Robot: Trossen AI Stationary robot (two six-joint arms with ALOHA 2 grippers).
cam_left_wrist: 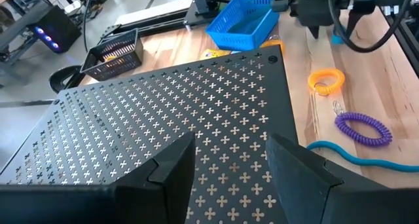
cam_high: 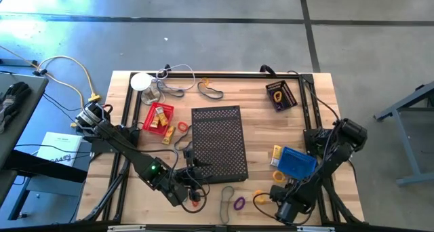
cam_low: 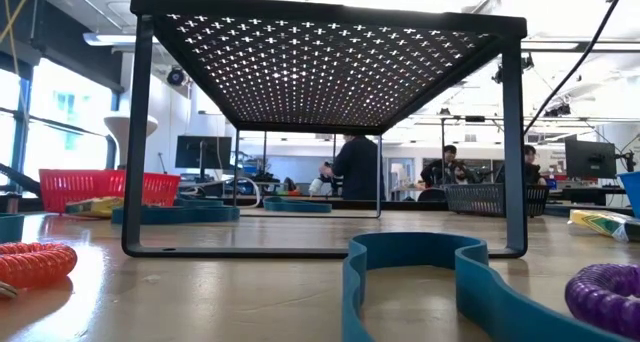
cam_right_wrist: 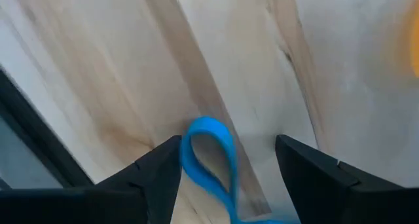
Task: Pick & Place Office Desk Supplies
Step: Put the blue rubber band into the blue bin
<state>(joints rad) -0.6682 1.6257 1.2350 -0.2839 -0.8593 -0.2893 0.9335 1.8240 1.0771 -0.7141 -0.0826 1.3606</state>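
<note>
Small supplies lie on the wooden table near its front edge: a purple coiled loop (cam_high: 239,203) (cam_left_wrist: 363,127), an orange loop (cam_high: 260,196) (cam_left_wrist: 326,80), a red coiled loop (cam_low: 35,262) and a thin teal band (cam_left_wrist: 353,157) (cam_low: 450,282). My right gripper (cam_right_wrist: 226,165) (cam_high: 283,205) points down, open, just over the table. Its fingers stand on either side of the looped end of a blue band (cam_right_wrist: 209,152) that lies on the wood; no touch shows. My left gripper (cam_left_wrist: 229,178) (cam_high: 193,181) hovers open over the near left part of the black perforated shelf (cam_high: 217,144).
A red basket (cam_high: 158,117) stands left of the shelf, a blue basket (cam_high: 297,162) right of it, and a black basket (cam_high: 280,94) at the far right. A white disc (cam_high: 140,81) with cords and two more bands (cam_high: 210,89) lie along the far edge.
</note>
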